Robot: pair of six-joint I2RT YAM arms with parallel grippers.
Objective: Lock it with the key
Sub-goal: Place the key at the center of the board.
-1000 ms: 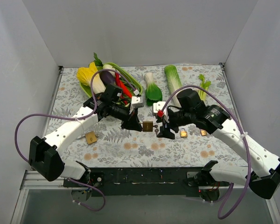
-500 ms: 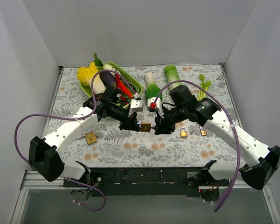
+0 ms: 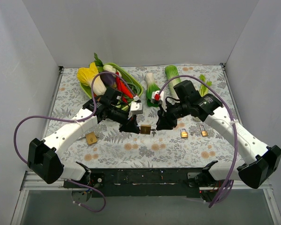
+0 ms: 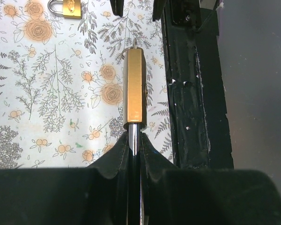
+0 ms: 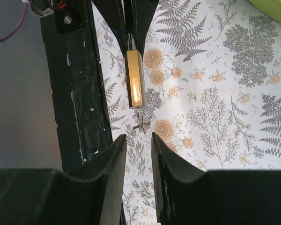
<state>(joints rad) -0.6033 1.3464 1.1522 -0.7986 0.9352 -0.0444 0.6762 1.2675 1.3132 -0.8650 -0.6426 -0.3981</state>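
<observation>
1. The green tray (image 3: pixel 136 85) at your counter's (image 3: pixel 201 150) back holds vegetables (image 3: pixel 102 78).
2. Your left tool (image 4: pixel 135 136) clamps the brass padlock (image 4: pixel 134 84), mid-counter.
3. Your right tool (image 5: pixel 138 140) stands narrowly parted, just short of its key (image 5: pixel 141 125).

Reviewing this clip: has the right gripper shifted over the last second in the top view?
Yes. The right gripper has moved left and upward in that view, away from the loose padlock, which has stayed put.

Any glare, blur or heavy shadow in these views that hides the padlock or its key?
Top external: even soft light, faint shadows, padlock small but clear. Left wrist: padlock sharp, left hand nearly black, no detail. Right wrist: bright glint on the padlock's side, key tiny and slightly soft, right hand dark.
</observation>
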